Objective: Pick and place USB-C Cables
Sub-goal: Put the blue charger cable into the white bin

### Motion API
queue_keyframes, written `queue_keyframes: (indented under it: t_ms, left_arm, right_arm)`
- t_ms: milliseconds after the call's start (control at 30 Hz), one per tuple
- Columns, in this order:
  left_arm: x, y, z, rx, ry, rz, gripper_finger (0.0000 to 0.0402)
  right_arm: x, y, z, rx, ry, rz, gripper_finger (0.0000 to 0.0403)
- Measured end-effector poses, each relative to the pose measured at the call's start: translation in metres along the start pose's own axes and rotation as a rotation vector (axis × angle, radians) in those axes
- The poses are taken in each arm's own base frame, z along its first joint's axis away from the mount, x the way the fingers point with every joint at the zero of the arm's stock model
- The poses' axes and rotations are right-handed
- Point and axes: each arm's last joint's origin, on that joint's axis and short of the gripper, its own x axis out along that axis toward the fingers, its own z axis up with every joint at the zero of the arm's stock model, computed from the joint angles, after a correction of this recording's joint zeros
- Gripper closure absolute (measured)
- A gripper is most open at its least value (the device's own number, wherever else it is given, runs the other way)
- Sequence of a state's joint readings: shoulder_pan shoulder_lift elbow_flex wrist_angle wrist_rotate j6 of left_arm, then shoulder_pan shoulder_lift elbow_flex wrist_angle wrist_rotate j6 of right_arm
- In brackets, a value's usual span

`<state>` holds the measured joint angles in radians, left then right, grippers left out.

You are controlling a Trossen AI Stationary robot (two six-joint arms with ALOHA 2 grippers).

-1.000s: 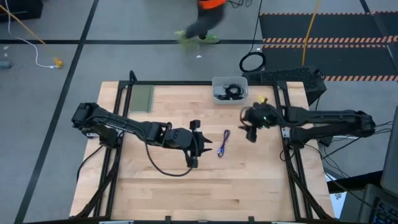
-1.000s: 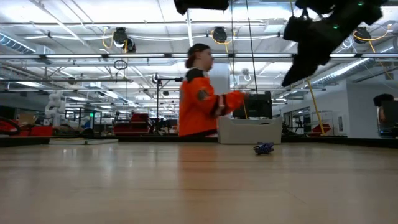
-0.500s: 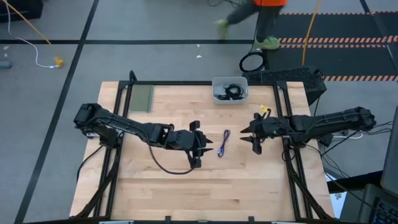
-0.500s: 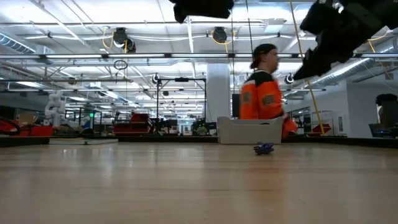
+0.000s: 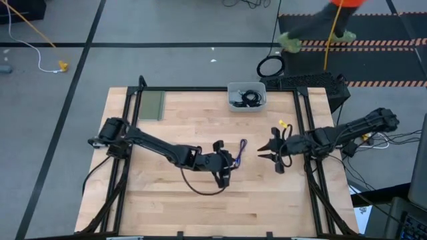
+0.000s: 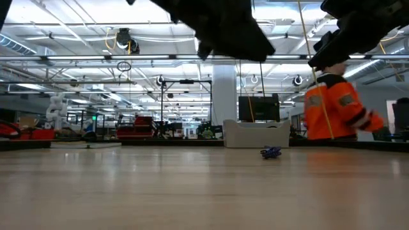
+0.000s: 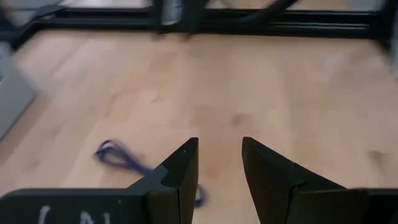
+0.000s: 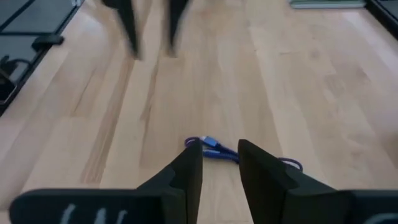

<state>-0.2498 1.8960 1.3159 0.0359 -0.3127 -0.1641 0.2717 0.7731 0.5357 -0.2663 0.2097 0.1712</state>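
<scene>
While both grippers gape, blue-purple cable lies between (unlabelled).

cable between both arms, bin behind

- High view: straight down from above, taking in the whole surface and both arms.
- Low view: at surface height, level across it into the room behind.
- Each wrist view: close, looking forward past its own tool.
- All four views share the blue-purple cable.
</scene>
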Motion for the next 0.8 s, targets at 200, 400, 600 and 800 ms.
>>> queue_keyframes:
  t_ms: [200,400,600,800]
  left_arm:
    - [0.019,0.010,-0.016,-0.064,0.046,0.092,0.0275]
    - [0.039,0.018,-0.029,-0.070,0.060,0.105,0.0270]
    - [0.064,0.016,-0.045,-0.079,-0.006,0.084,0.0190]
    - [0.079,0.018,-0.065,-0.065,0.015,0.210,0.0083]
  right_arm:
    - [-0.001,0.001,-0.005,-0.014,0.049,-0.002,0.0320]
    - [-0.001,0.000,-0.009,-0.025,0.081,-0.032,0.0324]
    - [-0.001,0.000,-0.010,-0.028,0.093,-0.034,0.0324]
    - [-0.001,-0.001,-0.012,-0.020,0.118,-0.039,0.0324]
